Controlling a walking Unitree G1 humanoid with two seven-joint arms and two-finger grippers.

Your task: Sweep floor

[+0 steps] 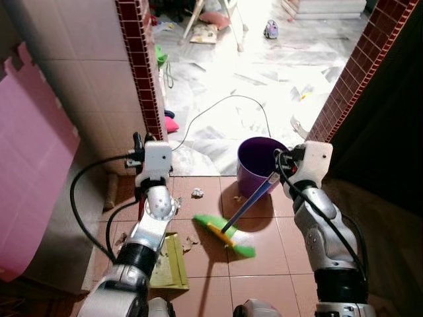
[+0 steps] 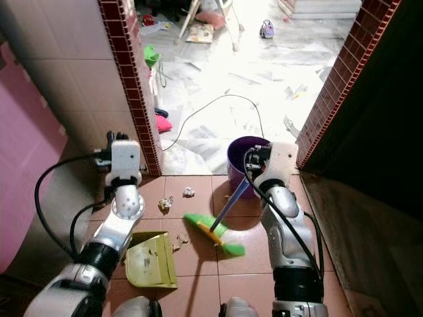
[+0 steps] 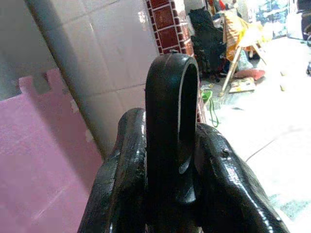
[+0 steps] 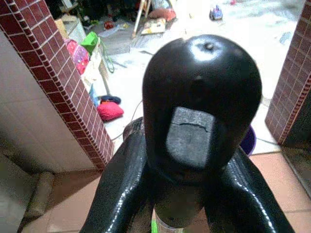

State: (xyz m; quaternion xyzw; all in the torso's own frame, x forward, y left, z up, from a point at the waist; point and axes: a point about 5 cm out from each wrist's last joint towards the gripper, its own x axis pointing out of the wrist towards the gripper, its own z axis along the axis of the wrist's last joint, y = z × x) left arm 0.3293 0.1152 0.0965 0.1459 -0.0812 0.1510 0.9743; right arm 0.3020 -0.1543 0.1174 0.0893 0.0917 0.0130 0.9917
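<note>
2 head views show the broom (image 1: 228, 231), its green head on the red floor tiles (image 1: 264, 267) before the purple bucket (image 1: 258, 165), and the yellow dustpan (image 2: 153, 261) lying by paper scraps (image 2: 189, 192). In the left wrist view, the left gripper (image 3: 170, 121) is clamped on a black loop handle (image 3: 170, 97). In the right wrist view, the right gripper (image 4: 194, 160) is clamped on the broom's black handle end (image 4: 201, 97).

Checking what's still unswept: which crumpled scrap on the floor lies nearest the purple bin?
The white wad, on the tiles just left of the purple bin. The other scrap lies farther left, by the left arm, and the bits sit beside the dustpan.
</note>
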